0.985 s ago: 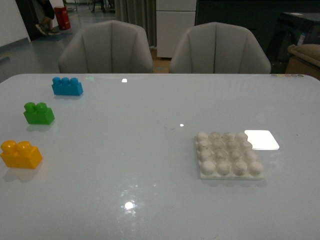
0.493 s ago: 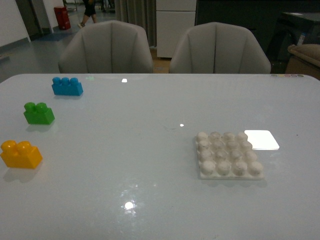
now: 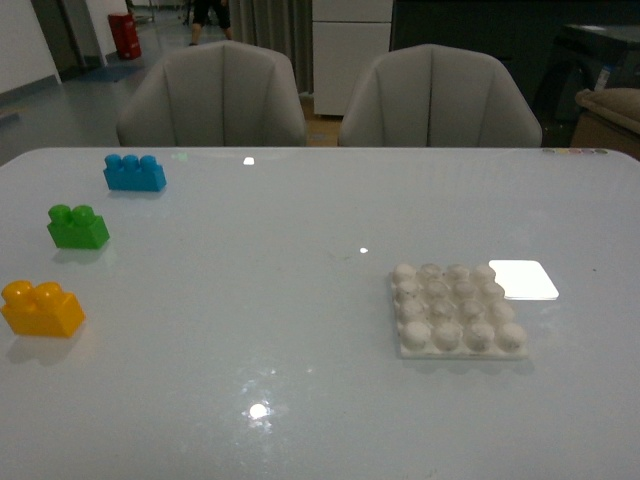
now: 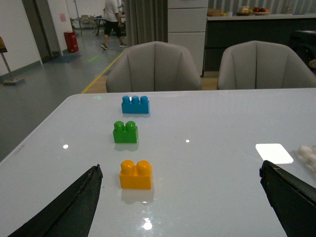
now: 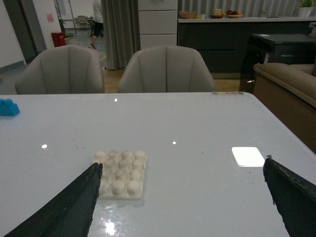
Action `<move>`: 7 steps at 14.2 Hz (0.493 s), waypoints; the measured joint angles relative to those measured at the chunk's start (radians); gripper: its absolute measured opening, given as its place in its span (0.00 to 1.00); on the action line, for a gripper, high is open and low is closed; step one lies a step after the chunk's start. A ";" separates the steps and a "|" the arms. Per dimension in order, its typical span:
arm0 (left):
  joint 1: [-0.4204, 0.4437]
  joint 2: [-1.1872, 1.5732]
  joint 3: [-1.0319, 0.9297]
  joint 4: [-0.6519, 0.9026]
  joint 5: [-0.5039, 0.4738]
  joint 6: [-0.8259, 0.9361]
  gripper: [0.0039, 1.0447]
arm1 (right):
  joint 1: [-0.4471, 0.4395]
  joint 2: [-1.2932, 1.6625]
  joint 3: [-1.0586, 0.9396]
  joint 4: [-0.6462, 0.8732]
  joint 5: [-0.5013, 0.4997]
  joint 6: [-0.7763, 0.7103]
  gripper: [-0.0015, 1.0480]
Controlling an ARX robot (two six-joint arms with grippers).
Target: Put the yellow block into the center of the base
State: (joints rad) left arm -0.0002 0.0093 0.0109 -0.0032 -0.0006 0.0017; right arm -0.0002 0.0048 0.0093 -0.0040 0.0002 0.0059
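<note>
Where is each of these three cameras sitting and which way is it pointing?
Front view: on the body, facing across the table; yellow block left, base right; no arm shows.
Left wrist view: low over the table, facing the yellow block; open left gripper frames it.
Right wrist view: likewise, facing the base; open right gripper frames it.
Shared: front and left wrist, the yellow block; front and right wrist, the base.
</note>
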 joint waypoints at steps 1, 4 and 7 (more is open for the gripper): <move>0.000 0.000 0.000 0.000 0.001 0.000 0.94 | 0.045 0.214 0.062 0.116 0.269 -0.008 0.94; 0.000 0.000 0.000 0.000 0.000 0.000 0.94 | -0.060 0.664 0.329 0.454 0.237 -0.006 0.94; 0.000 0.000 0.000 0.000 0.000 0.000 0.94 | -0.056 1.088 0.600 0.418 0.165 0.051 0.94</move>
State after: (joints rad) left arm -0.0002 0.0093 0.0109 -0.0032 -0.0010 0.0013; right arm -0.0566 1.0924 0.6098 0.4137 0.1654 0.0570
